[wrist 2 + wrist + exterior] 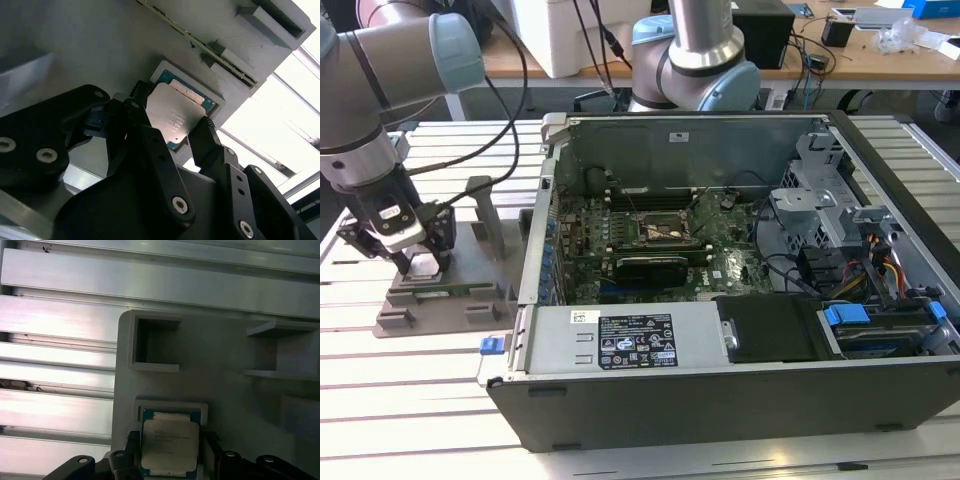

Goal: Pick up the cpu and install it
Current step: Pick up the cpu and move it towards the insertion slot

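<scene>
- My claw (420, 262) is down at the grey holder block (440, 300), which sits on the slatted worktop (420, 400) on the exterior view's left, beside the open computer case (720, 340)
- The cpu (170, 442) lies flat in the holder's square recess, silver top up, as both wrist views show
- My claw straddles the cpu, one side at each of two opposite edges. I cannot tell whether it is clamped on the chip or merely set around it
- By my reckoning the pick-up is at its very start: I have reached the chip, but it is not yet lifted out of the recess
- The socket (665, 230) on the board inside the case stands well apart from me. So the carry across and the install itself are all left to do
</scene>
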`<state>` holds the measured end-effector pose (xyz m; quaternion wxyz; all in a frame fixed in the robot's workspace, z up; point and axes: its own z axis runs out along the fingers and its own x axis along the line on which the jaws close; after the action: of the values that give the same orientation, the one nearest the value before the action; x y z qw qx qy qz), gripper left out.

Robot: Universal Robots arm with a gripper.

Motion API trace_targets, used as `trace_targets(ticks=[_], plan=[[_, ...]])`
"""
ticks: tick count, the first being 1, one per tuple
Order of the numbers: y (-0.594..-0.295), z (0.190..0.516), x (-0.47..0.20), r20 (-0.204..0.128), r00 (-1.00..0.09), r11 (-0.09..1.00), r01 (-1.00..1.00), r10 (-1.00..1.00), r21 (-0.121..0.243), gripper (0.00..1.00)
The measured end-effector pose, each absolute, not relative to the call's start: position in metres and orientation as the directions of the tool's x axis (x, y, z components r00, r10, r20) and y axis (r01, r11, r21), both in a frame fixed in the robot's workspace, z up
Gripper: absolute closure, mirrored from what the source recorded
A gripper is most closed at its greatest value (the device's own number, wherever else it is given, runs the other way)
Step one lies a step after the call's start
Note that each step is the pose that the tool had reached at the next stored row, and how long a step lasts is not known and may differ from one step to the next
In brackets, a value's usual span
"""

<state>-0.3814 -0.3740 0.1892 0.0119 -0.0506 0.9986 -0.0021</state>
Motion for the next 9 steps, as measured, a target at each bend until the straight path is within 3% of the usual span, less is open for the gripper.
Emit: trace_targets(ticks=[9], plan=[[-0.3739,0.1891,-0.3845,-0.023,-0.995,0.995,-0.101,-0.101,-0.005,0.40]])
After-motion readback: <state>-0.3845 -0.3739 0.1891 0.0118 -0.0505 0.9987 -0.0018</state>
